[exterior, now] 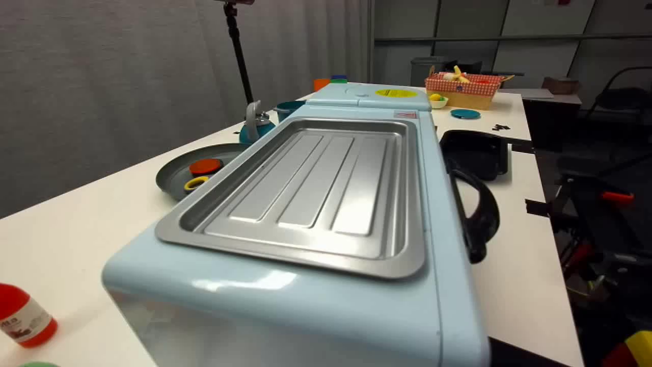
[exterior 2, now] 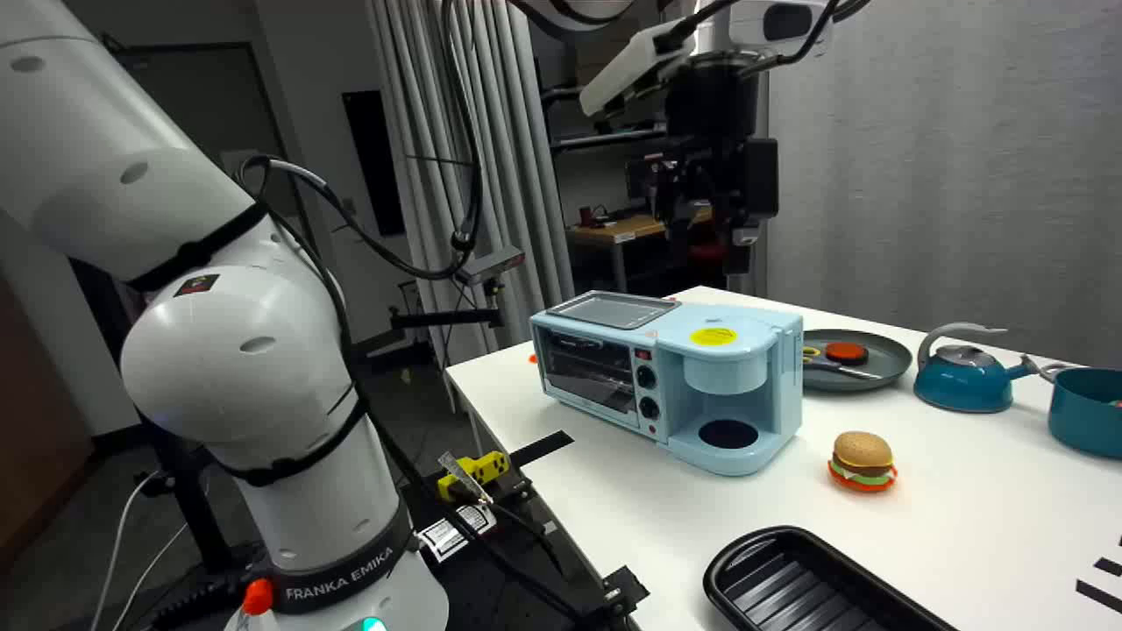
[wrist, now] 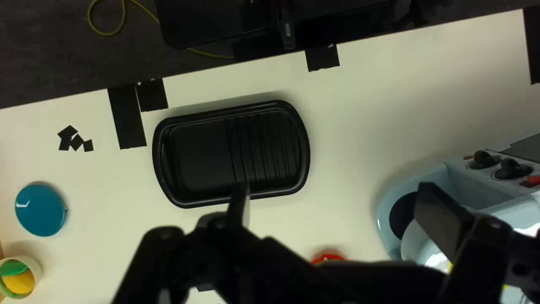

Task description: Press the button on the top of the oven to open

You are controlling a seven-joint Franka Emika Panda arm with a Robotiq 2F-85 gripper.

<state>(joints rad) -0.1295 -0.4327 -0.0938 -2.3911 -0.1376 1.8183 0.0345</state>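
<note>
Oven (exterior 2: 664, 377) on the table (exterior 2: 614, 491), lower than and apart from the gripper (wrist: 337, 200), whose fingers (wrist: 441, 219) are spread wide (one partly hides the oven in the wrist view).

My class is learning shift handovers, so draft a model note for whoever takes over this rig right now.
Gripper: open, holding nothing, raised above the table, apart from the oven.
Job's things: oven on the table, tray on top; door shut, lid apparently shut too.
Done: no opening shows yet.
Left: press the button on top; no view shows it clearly, so locate it first.
</note>
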